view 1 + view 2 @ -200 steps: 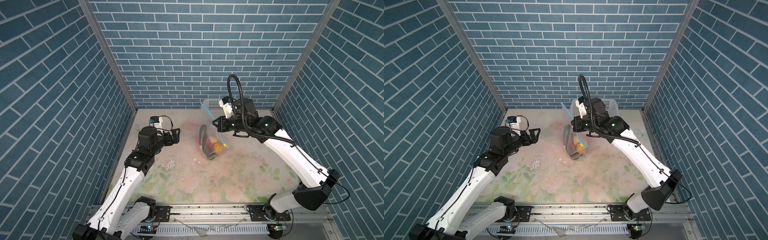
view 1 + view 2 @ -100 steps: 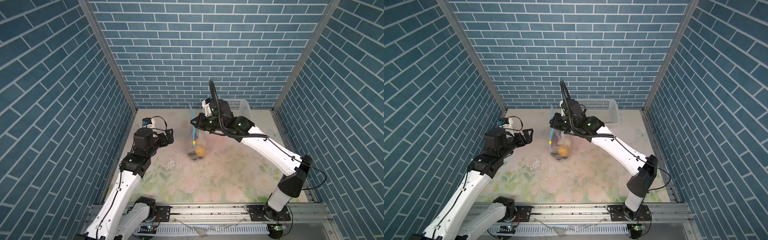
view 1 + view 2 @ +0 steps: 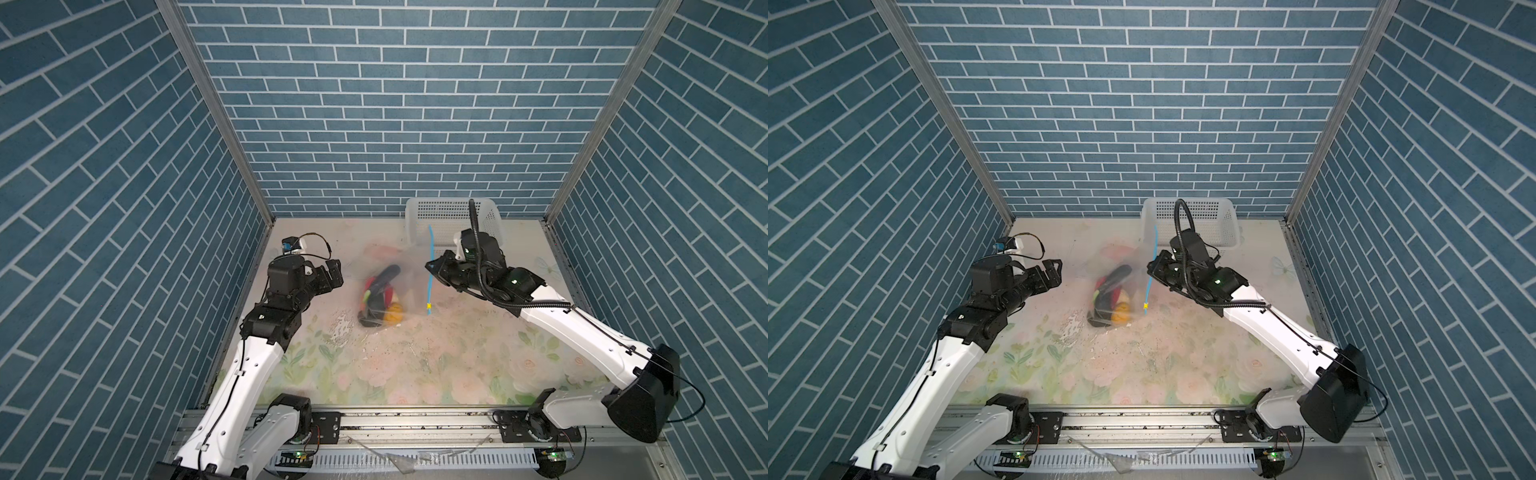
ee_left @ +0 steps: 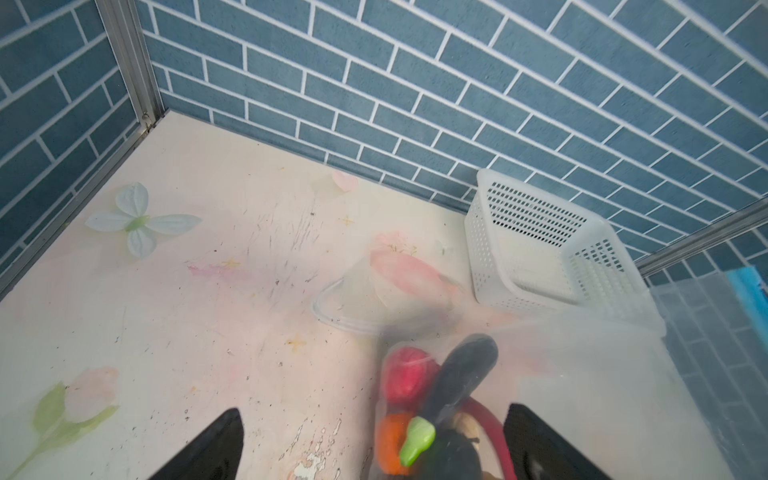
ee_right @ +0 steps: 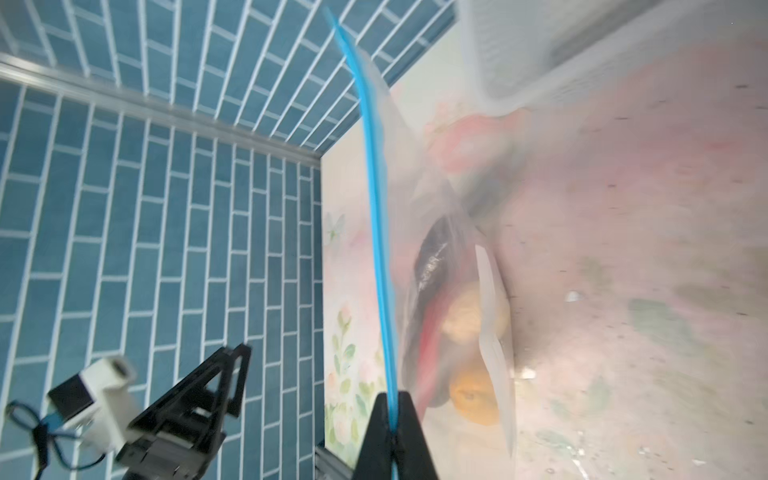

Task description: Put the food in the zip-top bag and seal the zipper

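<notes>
The zip-top bag (image 3: 409, 286) (image 3: 1129, 276) is a clear bag held up by its mouth edge. The food (image 3: 380, 301) (image 3: 1113, 297) is bunched inside its lower end: a dark aubergine (image 4: 465, 374), a red piece, orange and cream lumps (image 5: 465, 320). The zipper (image 3: 431, 245) (image 5: 376, 208) is a light blue strip with a yellow tab (image 3: 428, 305) at its lower end. My right gripper (image 3: 430, 267) (image 3: 1151, 268) (image 5: 392, 401) is shut on the strip. Left of the bag, my left gripper (image 3: 334, 272) (image 3: 1054, 270) (image 4: 374, 415) stands open, holding nothing.
A white perforated basket (image 3: 453, 214) (image 3: 1187, 216) (image 4: 540, 249) stands at the back wall, right of centre, just behind my right gripper. Blue brick walls close in three sides. The floral table surface (image 3: 415, 365) spreads out in front of the bag.
My right gripper swung left with the bag, then back to the right, still shut on the strip. The left gripper drifted slightly left and stayed open.
</notes>
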Motion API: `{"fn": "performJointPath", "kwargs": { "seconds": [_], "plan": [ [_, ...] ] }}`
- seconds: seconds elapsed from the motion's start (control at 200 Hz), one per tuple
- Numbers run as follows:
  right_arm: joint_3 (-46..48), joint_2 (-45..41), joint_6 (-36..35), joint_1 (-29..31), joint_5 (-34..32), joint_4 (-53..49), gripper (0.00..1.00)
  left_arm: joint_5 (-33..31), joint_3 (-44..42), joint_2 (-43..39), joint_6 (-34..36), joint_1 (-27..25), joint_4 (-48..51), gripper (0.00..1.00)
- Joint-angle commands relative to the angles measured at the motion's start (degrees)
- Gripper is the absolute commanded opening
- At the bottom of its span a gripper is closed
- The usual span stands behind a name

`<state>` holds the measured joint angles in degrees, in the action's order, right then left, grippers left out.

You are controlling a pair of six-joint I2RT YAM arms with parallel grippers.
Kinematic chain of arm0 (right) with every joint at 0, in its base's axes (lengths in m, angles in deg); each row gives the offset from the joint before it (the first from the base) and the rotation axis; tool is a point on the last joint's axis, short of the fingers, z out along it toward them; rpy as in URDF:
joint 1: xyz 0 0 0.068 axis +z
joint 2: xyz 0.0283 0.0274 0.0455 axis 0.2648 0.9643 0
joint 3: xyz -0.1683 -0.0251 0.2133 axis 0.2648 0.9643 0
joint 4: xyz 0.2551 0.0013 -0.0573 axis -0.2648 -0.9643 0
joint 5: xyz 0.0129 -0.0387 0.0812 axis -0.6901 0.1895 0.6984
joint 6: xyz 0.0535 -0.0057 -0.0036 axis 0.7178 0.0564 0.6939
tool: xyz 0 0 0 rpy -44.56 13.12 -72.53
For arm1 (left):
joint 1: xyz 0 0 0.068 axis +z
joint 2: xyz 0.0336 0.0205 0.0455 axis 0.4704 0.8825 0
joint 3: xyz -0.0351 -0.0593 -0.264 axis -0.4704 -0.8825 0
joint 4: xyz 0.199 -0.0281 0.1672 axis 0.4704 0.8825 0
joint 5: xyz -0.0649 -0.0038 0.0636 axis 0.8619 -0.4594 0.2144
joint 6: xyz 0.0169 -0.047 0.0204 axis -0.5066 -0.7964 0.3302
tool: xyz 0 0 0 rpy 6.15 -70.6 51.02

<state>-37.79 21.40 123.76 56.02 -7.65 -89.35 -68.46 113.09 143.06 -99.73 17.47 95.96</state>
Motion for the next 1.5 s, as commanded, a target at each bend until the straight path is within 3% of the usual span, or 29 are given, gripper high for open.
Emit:
{"fn": "performJointPath", "kwargs": {
  "seconds": [0.0, 0.165, 0.37, 0.645, 1.175, 1.495],
  "plan": [
    [10.38, -5.08, 3.6, -4.37, 2.21, 3.96, 0.0, 0.39, 0.27, 0.93, 1.36, 0.4, 1.34, 0.99],
    [21.15, -9.01, 1.31, -12.8, 8.01, 6.81, 0.0, 1.52, -0.53, 1.58, 2.15, 0.39, 0.42, 0.99],
    [28.94, -7.76, -6.92, -21.83, 16.15, 12.61, 0.0, 3.09, -0.54, 2.61, 2.7, 0.39, 0.41, 0.99],
    [26.68, 8.43, -21.33, -27.77, 27.15, 10.41, 0.0, 6.39, -1.68, 3.82, 3.75, 0.41, -1.87, 0.99],
    [25.74, 14.72, -33.59, -30.31, 22.43, 12.46, 0.0, 10.37, -5.18, 2.93, 5.22, 0.4, -6.54, 0.99],
    [25.15, 13.7, -36.19, -33.3, 21.07, 12.02, 0.02, 11.22, -5.33, 2.99, 5.42, 0.44, -8.15, 0.99]
  ]
}}
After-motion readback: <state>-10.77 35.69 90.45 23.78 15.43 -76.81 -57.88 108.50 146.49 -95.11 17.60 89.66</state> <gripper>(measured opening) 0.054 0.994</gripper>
